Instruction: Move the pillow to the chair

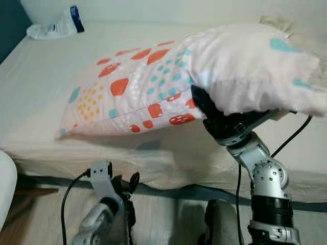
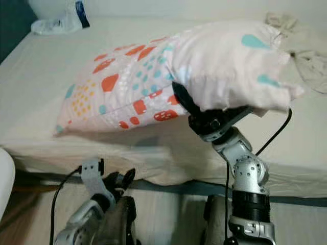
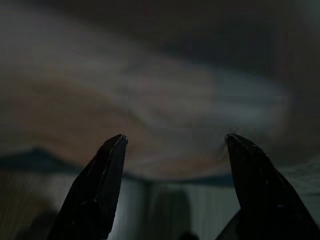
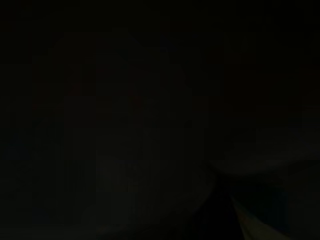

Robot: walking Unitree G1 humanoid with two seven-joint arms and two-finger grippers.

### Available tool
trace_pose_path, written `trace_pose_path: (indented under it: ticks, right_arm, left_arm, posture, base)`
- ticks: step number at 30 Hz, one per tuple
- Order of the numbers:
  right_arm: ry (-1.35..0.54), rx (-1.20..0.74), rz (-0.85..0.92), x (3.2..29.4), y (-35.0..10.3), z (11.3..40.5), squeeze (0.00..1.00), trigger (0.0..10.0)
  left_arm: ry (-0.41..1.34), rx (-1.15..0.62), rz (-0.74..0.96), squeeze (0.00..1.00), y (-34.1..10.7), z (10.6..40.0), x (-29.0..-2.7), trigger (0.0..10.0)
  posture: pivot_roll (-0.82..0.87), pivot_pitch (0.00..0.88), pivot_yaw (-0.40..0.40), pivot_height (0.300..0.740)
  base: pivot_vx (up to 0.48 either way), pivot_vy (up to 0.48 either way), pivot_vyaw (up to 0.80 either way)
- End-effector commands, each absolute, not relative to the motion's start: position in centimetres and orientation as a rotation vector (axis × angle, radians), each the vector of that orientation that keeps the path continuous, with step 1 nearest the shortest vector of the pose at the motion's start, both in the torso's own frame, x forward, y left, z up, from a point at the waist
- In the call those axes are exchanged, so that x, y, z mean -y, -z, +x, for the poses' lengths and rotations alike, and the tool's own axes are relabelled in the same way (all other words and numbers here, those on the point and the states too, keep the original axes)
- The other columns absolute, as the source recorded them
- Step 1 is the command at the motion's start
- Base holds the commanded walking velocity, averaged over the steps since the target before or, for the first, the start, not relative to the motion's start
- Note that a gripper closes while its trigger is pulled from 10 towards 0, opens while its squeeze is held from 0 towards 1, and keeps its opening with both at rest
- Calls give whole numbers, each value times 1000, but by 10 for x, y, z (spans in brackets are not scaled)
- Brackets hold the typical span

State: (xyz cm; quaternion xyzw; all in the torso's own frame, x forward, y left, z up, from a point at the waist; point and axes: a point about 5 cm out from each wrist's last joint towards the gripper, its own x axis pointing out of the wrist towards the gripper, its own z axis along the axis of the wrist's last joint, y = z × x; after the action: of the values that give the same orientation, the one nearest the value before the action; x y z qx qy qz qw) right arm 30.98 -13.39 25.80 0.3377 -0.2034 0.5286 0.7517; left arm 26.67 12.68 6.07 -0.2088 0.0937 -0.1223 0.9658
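The pillow (image 1: 168, 81), pale with orange, teal and yellow spots, is lifted at its 3 o'clock end and droops over the right gripper (image 1: 214, 115), which pushes up into it from below; its 9 o'clock corner rests on the bed (image 1: 41, 87). One of the right gripper's fingers is hidden by the fabric, so I cannot tell whether they are apart or together, and the right wrist view is almost black. The silver right arm (image 1: 265, 178) rises from 5 o'clock with a black cable beside it. The left gripper (image 3: 175, 145) hangs low at 7 o'clock by the bed's edge, its two black fingers spread apart with nothing between them. At 11 o'clock on the bed lies a plastic package (image 1: 53, 25) with a blue end, and crumpled beige cloth (image 2: 301, 35) sits at 2 o'clock
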Motion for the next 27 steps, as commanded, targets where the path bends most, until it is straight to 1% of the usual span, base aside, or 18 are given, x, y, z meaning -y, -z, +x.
trace_pose_path:
  ticks: [1, 2, 3, 4, 6, 7, 10, 12, 14, 15, 19, 24, 27]
  right_arm:
    - [-1052, 470, 722, 137, -265, 318, 0, 0]
    - [-846, 383, 727, 143, -255, 337, 0, 0]
    - [-782, 349, 732, 145, -250, 342, 0, 0]
    - [-782, 349, 732, 145, -250, 342, 0, 0]
    - [-637, 253, 636, 149, -229, 347, 0, 0]
    - [-616, 228, 617, 149, -223, 347, 0, 0]
    - [-611, 221, 633, 148, -214, 342, 0, 0]
    - [-624, 183, 647, 144, -205, 338, 0, 0]
    - [-620, 170, 649, 142, -201, 338, 0, 0]
    - [-611, 143, 652, 138, -193, 336, 0, 0]
    - [-604, 123, 653, 136, -187, 336, 0, 0]
    - [-572, 93, 650, 133, -175, 336, 0, 0]
    - [-565, 77, 642, 132, -169, 335, 0, 0]
  left_arm:
    - [272, -196, -423, 0, -58, 267, -115, 10000]
    - [278, -169, -382, 0, -63, 274, -116, 10000]
    - [276, -160, -377, 0, -65, 277, -116, 10000]
    - [276, -160, -377, 0, -65, 277, -116, 10000]
    - [260, -138, -364, 0, -68, 283, -121, 10000]
    - [252, -134, -360, 0, -69, 285, -123, 10000]
    - [235, -130, -347, 0, -69, 288, -129, 10000]
    - [229, -124, -333, 0, -70, 288, -134, 10000]
    - [226, -122, -324, 0, -70, 289, -136, 10000]
    - [217, -115, -290, 0, -71, 291, -142, 10000]
    - [210, -107, -266, 0, -73, 293, -147, 10000]
    - [201, -78, -170, 0, -78, 299, -154, 10000]
    - [175, -77, -151, 0, -77, 300, -158, 10000]
  posture:
    - [73, 102, 13, 548]
    - [70, 85, 6, 548]
    - [70, 85, 6, 548]
    - [70, 85, 6, 548]
    - [62, 60, 3, 548]
    - [61, 58, 3, 548]
    - [59, 52, 2, 548]
    - [57, 49, 2, 563]
    - [56, 47, 4, 568]
    - [58, 41, 8, 577]
    - [57, 31, 12, 592]
    - [56, 14, 13, 621]
    - [54, 6, 14, 631]
  base:
    - [0, 0, 0]
    - [0, 0, 0]
    - [0, 0, 0]
    - [0, 0, 0]
    - [0, 0, 0]
    - [0, 0, 0]
    - [0, 0, 0]
    - [0, 0, 0]
    - [0, 0, 0]
    - [0, 0, 0]
    - [0, 0, 0]
    - [0, 0, 0]
    - [0, 0, 0]
